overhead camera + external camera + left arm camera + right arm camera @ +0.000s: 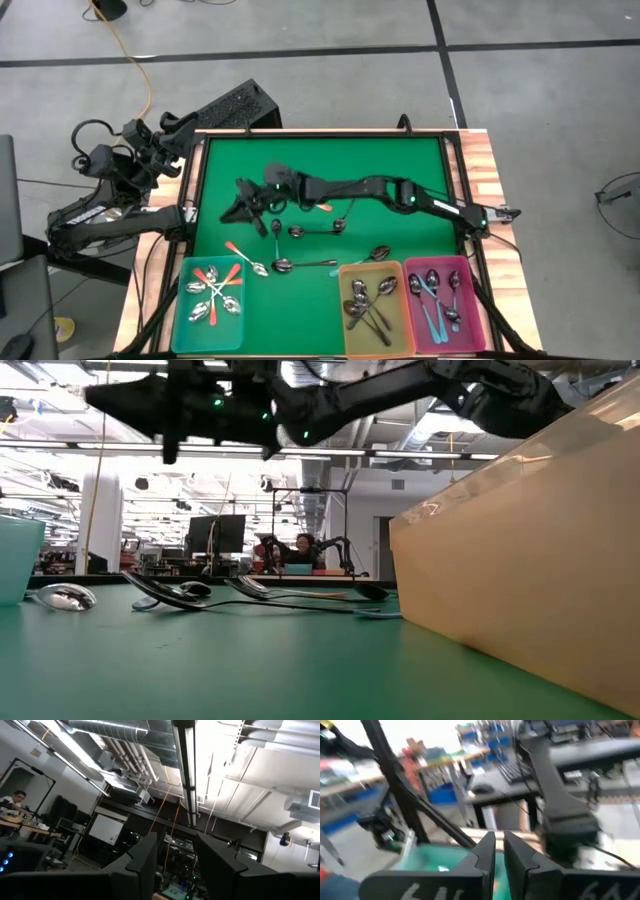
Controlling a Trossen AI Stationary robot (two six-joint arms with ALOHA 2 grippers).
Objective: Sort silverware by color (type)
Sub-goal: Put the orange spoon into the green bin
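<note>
Three plastic bins sit along the mat's (400, 160) near edge. The teal bin (182, 312) holds orange-handled spoons (213, 283), the yellow bin (345, 318) dark metal spoons (365, 305), the pink bin (470, 310) blue-handled spoons (432, 300). Loose spoons (300, 232) with shiny bowls lie mid-mat, one orange-handled one (243, 256) just beside the teal bin. The right gripper (243, 207) hangs above the mat's left part, fingers (487, 852) nearly closed, nothing seen between them. The left gripper (172, 865), off the mat's left edge, points upward, partly open and empty.

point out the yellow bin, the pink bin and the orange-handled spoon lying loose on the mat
yellow bin (397, 268): high view, its upper rim.
pink bin (440, 262): high view, its upper rim.
orange-handled spoon (240, 254): high view, middle of the handle.
</note>
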